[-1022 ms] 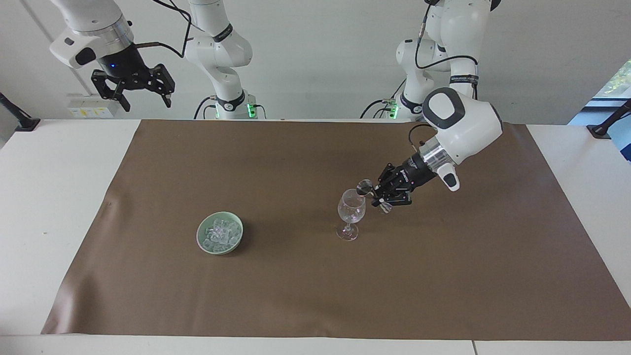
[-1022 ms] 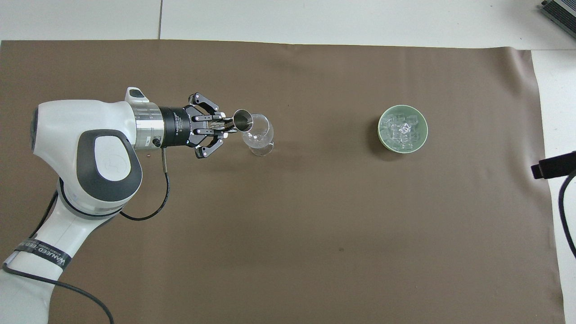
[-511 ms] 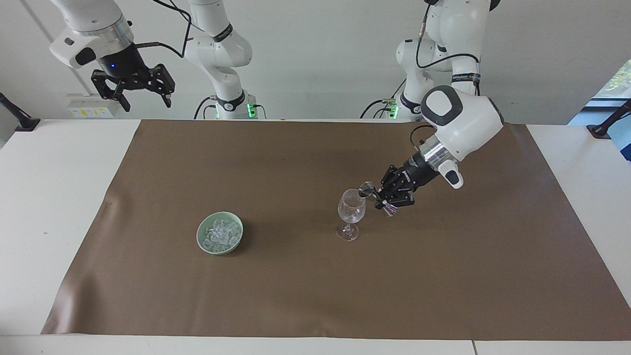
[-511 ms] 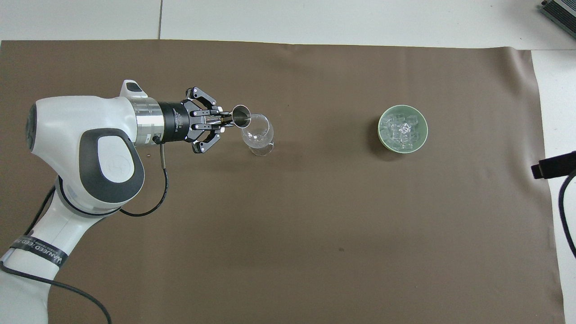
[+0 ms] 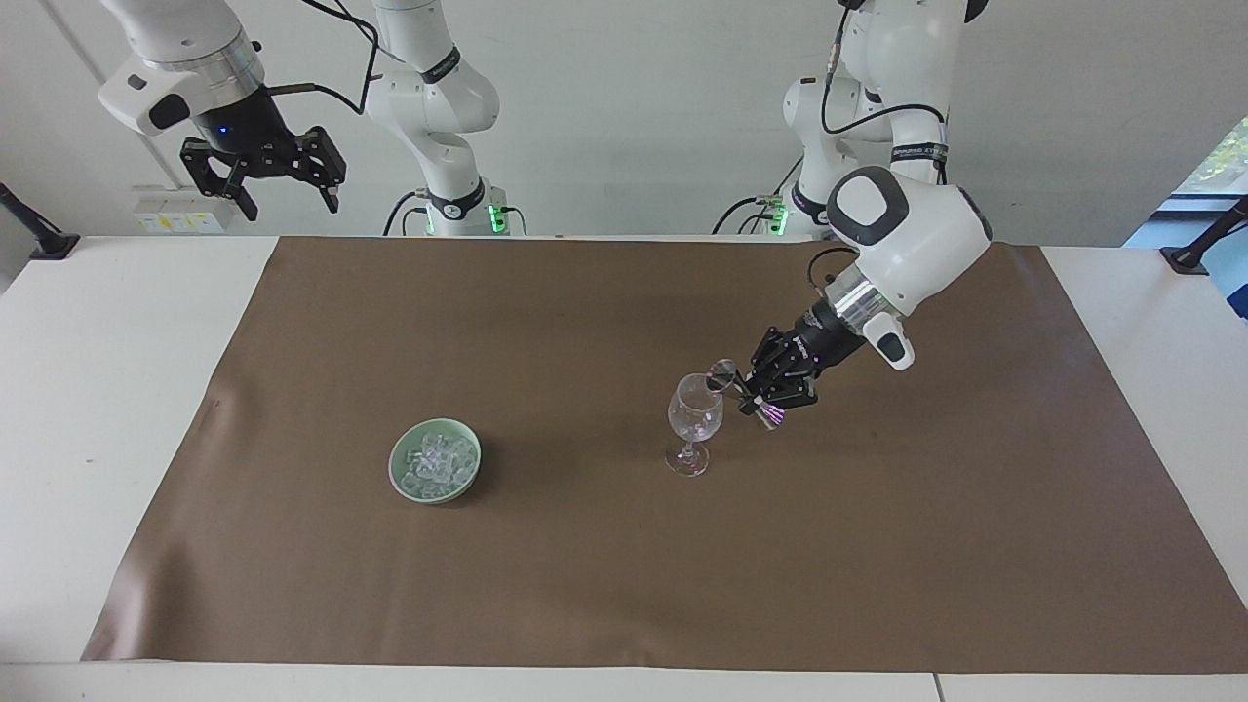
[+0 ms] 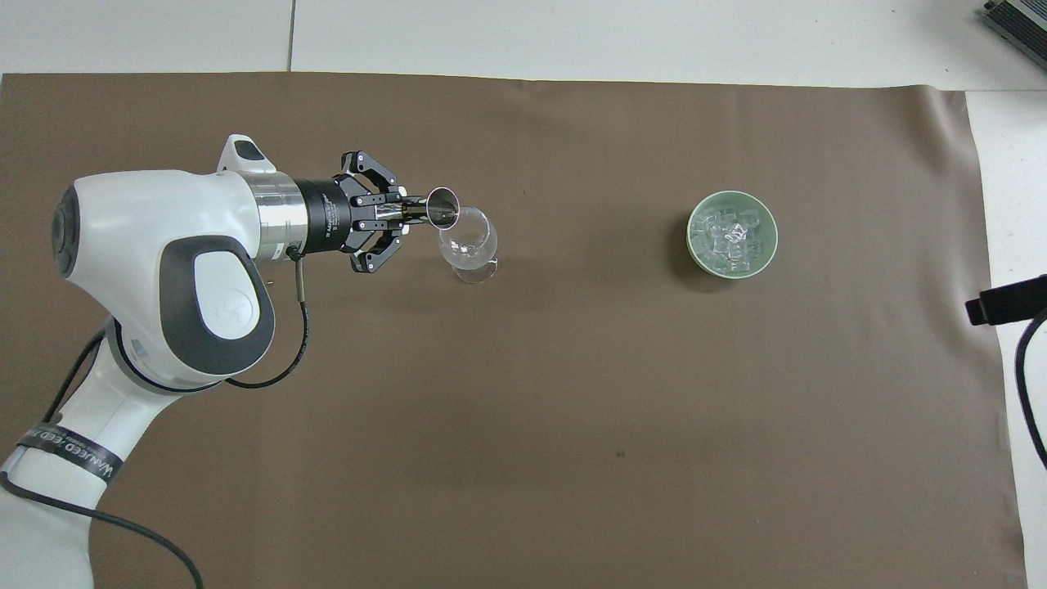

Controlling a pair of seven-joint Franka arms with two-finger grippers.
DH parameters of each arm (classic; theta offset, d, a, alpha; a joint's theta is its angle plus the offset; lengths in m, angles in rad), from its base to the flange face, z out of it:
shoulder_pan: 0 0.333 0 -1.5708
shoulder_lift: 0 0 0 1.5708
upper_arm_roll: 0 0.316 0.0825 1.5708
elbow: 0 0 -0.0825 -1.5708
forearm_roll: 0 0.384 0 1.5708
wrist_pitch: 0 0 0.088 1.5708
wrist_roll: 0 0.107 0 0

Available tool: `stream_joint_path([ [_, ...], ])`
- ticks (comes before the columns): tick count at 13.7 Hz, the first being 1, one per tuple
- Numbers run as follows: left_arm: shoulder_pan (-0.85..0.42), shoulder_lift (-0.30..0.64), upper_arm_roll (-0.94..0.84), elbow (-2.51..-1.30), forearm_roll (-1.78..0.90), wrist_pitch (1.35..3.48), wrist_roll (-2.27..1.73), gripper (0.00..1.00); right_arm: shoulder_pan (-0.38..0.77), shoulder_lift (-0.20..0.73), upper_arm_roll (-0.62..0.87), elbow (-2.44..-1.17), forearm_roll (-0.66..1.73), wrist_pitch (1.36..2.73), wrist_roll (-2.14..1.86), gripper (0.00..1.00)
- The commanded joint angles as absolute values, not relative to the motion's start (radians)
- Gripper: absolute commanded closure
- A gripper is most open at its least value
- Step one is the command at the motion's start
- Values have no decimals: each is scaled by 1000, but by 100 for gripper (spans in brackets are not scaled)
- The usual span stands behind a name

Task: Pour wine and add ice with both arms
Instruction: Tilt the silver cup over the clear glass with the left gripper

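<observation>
While left gripper (image 5: 759, 395) tips jigger (image 5: 723, 371), glass (image 5: 695, 417) below

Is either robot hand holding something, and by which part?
The left hand grips a small metal cup by its narrow middle, tipped over the wine glass. The right hand holds nothing.

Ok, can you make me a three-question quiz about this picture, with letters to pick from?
1. Where are the ice cubes?
A. in the green bowl
B. in the wine glass
C. loose on the brown mat

2. How many bowls are there?
A. one
B. two
C. three

3. What is the left gripper doing?
A. hanging with nothing in it
B. holding a small metal cup tipped over the glass
C. lifting the bowl

Answers:
1 A, the cubes are piled in the bowl.
2 A, only one is on the mat.
3 B, its jaws are shut on the cup at the glass rim.
</observation>
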State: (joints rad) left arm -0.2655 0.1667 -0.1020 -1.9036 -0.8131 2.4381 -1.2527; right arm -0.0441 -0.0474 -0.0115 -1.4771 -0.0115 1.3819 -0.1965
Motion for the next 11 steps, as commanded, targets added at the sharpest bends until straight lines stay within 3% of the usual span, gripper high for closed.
stream_joint_path([
  [1, -291, 156, -86, -1904, -775, 2459, -1279, 100, -48, -60, -9, -1494, 6, 1390, -183, 0],
  [11, -314, 158, -84, -1905, -666, 2530, -1278, 100, -48, -60, -9, -1496, 6, 1388, -183, 0],
])
